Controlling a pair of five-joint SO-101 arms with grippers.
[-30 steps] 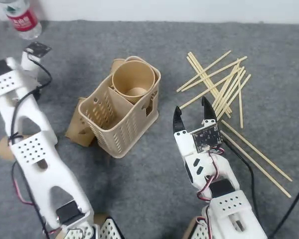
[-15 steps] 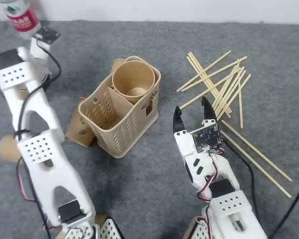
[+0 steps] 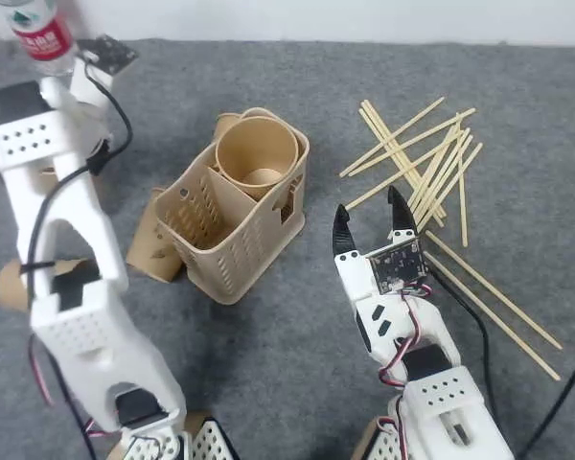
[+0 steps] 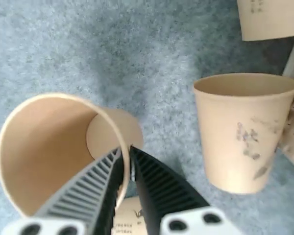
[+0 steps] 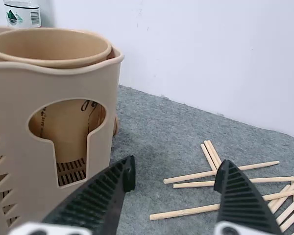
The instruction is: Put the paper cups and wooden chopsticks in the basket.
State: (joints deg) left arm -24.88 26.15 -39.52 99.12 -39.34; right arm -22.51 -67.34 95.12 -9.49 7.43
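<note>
In the high view the basket [image 3: 235, 216] stands mid-counter with a seated cup [image 3: 257, 153] upright in its far compartment. A fallen cup [image 3: 151, 247] lies against the basket's left side. The wooden chopsticks [image 3: 431, 172] lie scattered to the right. The right gripper [image 3: 369, 222] sits between basket and chopsticks, spread wide and holding nothing. The left arm [image 3: 53, 220] stretches along the left edge near a bottle [image 3: 40, 34].

In the left wrist view the left gripper [image 4: 125, 154] is pinched narrow on the rim of a held cup [image 4: 54, 147] that hangs above the counter. A spare cup [image 4: 242, 129] rests near.

In the right wrist view the right gripper gapes above the grey counter [image 5: 161, 142]. The basket is close by one finger and chopsticks lie beyond the other.
</note>
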